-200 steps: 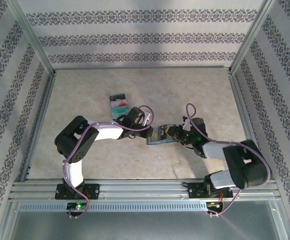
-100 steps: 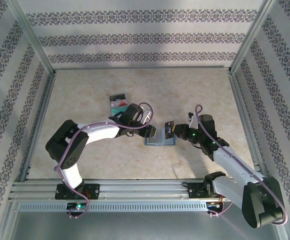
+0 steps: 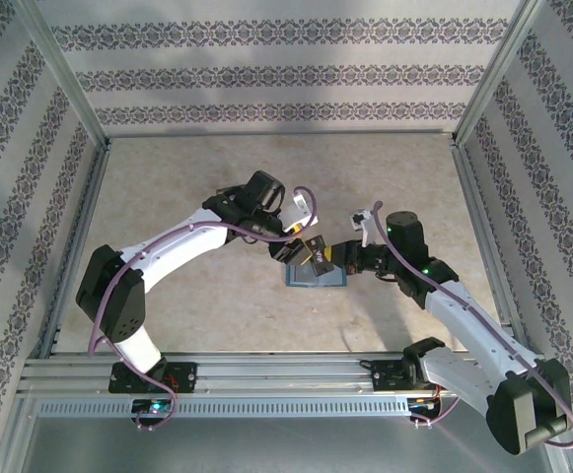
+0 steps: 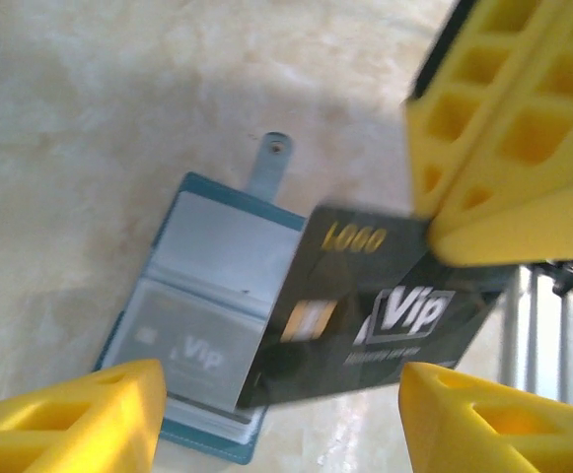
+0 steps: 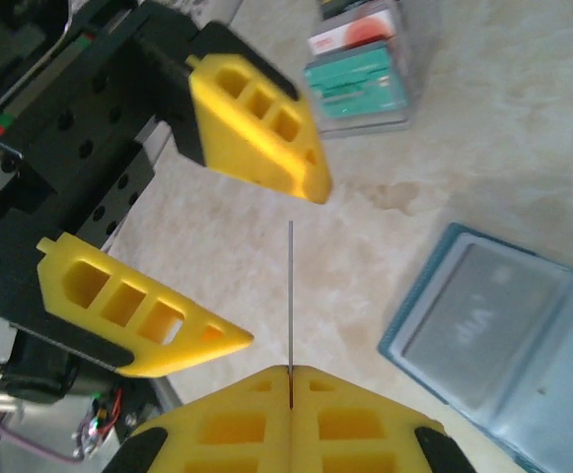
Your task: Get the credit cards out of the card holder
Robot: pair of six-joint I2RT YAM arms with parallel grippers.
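Observation:
The teal card holder point(image 4: 199, 296) point(image 3: 316, 276) lies open on the table, clasp tab pointing away, with a grey "Vip" card in one panel; it shows too below the grippers and at the right point(image 5: 508, 330). My right gripper point(image 5: 291, 372) is shut on a dark grey credit card point(image 4: 375, 315), seen edge-on point(image 5: 291, 286) and held above the holder. My left gripper point(image 4: 281, 382) is open, its fingers point(image 5: 256, 118) on either side of that card's free end without touching it. In the top view the two grippers point(image 3: 299, 248) point(image 3: 339, 256) meet over the holder.
A stack of red-and-white and teal cards point(image 5: 358, 61) lies on the table beyond the left gripper. Metal rails point(image 3: 286, 374) run along the near edge, and patterned walls point(image 3: 276, 69) close in the other three sides.
The left gripper opened, let go of the holder and moved toward the card. The right gripper has drawn the dark card up out of the holder, its arm stretching forward.

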